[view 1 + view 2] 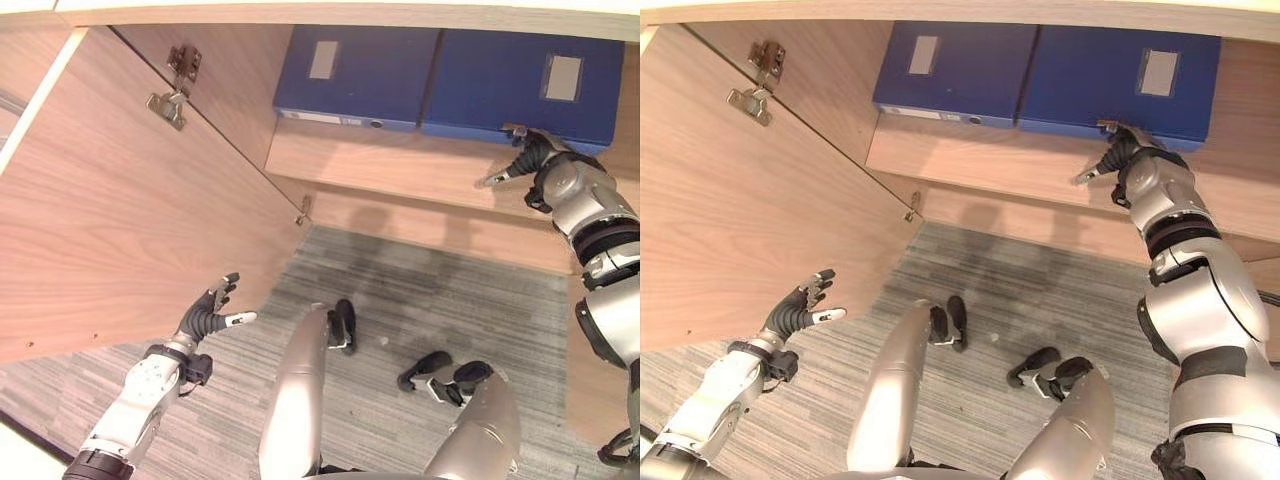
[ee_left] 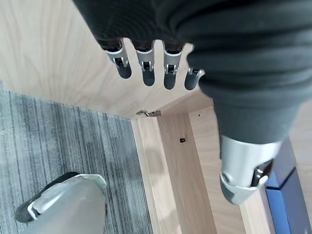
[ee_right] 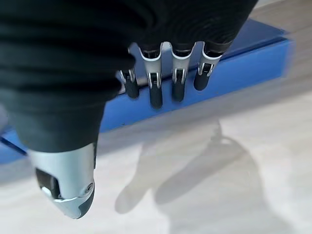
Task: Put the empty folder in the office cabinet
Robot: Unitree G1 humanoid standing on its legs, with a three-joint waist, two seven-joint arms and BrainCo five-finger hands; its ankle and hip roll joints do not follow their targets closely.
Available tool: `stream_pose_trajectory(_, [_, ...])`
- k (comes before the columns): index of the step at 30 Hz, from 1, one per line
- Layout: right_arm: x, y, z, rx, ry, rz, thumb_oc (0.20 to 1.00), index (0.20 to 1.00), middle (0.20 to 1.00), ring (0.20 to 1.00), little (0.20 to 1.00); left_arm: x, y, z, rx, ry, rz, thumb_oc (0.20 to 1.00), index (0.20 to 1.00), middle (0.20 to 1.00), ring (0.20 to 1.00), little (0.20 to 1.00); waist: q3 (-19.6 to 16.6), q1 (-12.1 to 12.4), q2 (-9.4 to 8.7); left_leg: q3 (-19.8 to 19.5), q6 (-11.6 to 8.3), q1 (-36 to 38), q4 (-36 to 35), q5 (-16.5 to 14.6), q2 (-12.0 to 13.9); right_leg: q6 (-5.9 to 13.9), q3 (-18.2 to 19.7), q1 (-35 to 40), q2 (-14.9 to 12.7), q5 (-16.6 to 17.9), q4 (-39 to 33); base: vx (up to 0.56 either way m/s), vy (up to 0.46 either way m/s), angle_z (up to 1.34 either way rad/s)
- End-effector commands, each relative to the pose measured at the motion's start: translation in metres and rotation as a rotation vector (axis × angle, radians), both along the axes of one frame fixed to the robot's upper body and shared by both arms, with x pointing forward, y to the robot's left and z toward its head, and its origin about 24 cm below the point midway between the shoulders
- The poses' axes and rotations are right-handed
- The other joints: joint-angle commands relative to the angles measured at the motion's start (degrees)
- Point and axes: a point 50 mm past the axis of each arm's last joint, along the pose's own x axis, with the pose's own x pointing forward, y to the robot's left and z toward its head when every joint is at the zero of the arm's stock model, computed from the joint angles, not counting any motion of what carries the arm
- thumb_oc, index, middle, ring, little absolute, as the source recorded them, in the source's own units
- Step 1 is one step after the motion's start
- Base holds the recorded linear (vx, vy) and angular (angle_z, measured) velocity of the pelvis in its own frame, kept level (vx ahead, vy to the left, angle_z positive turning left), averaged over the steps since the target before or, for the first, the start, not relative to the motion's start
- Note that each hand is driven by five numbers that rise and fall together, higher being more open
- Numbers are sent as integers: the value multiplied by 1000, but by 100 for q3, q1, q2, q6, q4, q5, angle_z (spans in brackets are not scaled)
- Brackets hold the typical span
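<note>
Watching the right folder (image 1: pixel 520 82), I see it lying flat on the cabinet shelf (image 1: pixel 400 165) beside a second folder (image 1: pixel 355 75), its near edge well back from the shelf lip. My worry is that a careless pull-back could snag it and drag it off. My right hand (image 1: pixel 522 152) sits at that edge, fingers relaxed, gripping nothing. My left hand (image 1: pixel 208 315) hangs spread and empty by the open door (image 1: pixel 130 210).

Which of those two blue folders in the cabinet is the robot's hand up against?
The blue folder on the robot's right. The right hand sits at its front edge with straight fingers, while the other blue folder, beside it on the shelf, has no hand near it.
</note>
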Motion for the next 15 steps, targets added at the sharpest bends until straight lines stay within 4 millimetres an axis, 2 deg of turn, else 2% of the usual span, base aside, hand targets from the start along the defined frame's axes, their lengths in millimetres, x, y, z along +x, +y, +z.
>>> stream_pose_trajectory(1, [2,0,18,88,-70,-3,1000,1000,1000,1000,1000,0,20,18,25,-89,71,1000,1000,1000,1000,1000,-39,120,-68,-620,-610,-41,-164,-128,361,837,313,351,-392,355,-543,20,-6,9])
stream_pose_trajectory(4, [-2,-11,21,100,-72,-54,1000,1000,1000,1000,1000,-1,23,17,29,-85,78,1000,1000,1000,1000,1000,-57,165,-66,-641,-615,-118,-153,-122,350,848,278,328,-435,360,-517,20,-5,6])
stream_pose_trajectory(5, [-10,-31,27,108,-80,-138,1000,1000,1000,1000,1000,-2,25,16,31,-77,91,1000,1000,1000,1000,1000,-74,221,-77,-666,-616,-188,-156,-113,324,863,239,302,-456,367,-502,20,-9,4])
stream_pose_trajectory(8, [-22,-55,35,158,-101,-225,1000,1000,1000,1000,1000,-5,29,14,32,-66,107,1000,1000,1000,1000,1000,-78,282,-92,-701,-618,-275,-158,-102,306,866,221,250,-488,374,-489,20,-7,14])
stream_pose_trajectory(15, [-38,-81,45,83,-99,-331,1000,1000,1000,1000,1000,-7,32,11,29,-53,125,1000,1000,1000,1000,1000,-74,304,-110,-703,-614,-362,-145,-93,299,893,266,149,-544,394,-417,2,0,0])
